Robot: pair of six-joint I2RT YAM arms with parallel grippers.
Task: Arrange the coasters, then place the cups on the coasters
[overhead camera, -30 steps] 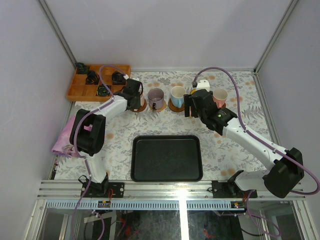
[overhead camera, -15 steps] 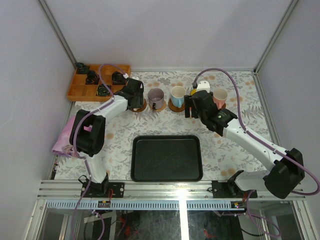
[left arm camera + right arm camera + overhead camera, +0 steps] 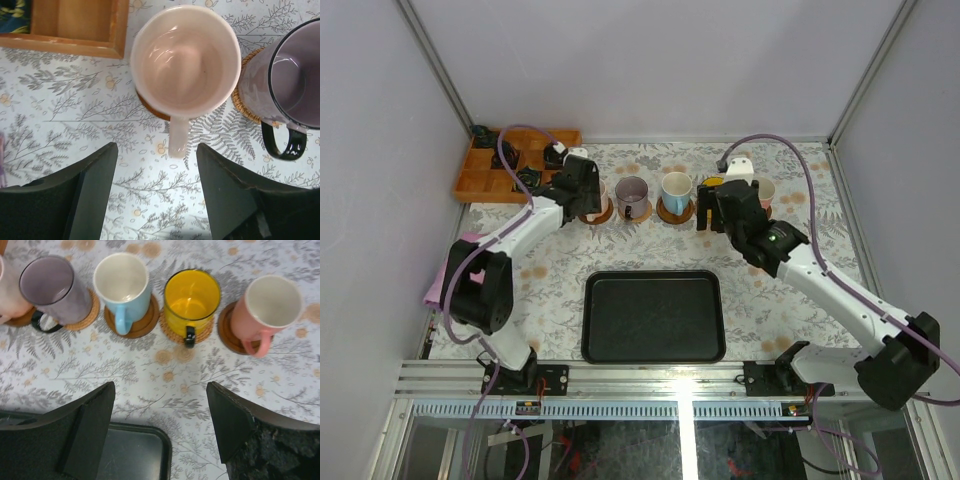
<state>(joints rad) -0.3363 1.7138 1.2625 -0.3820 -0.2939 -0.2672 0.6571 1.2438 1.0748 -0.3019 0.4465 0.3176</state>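
The left gripper (image 3: 156, 150) pointed down at a slant over the peach cup (image 3: 185, 57), jaws wide and empty, the handle just beyond them. That cup sat on its coaster (image 3: 150, 107), seemingly placed as the task asks. The mauve cup (image 3: 295, 85), blue cup (image 3: 122, 282), yellow cup (image 3: 191, 295) and salmon cup (image 3: 270, 305) sat likewise in a row. The right gripper (image 3: 159, 387) hung over them, arm reaching forward, jaws spread, holding nothing.

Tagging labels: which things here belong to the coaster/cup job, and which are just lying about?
Job: coasters, peach cup, mauve cup, blue cup, yellow cup, salmon cup.
Lying about: tray, wooden box, black items, pink cloth.
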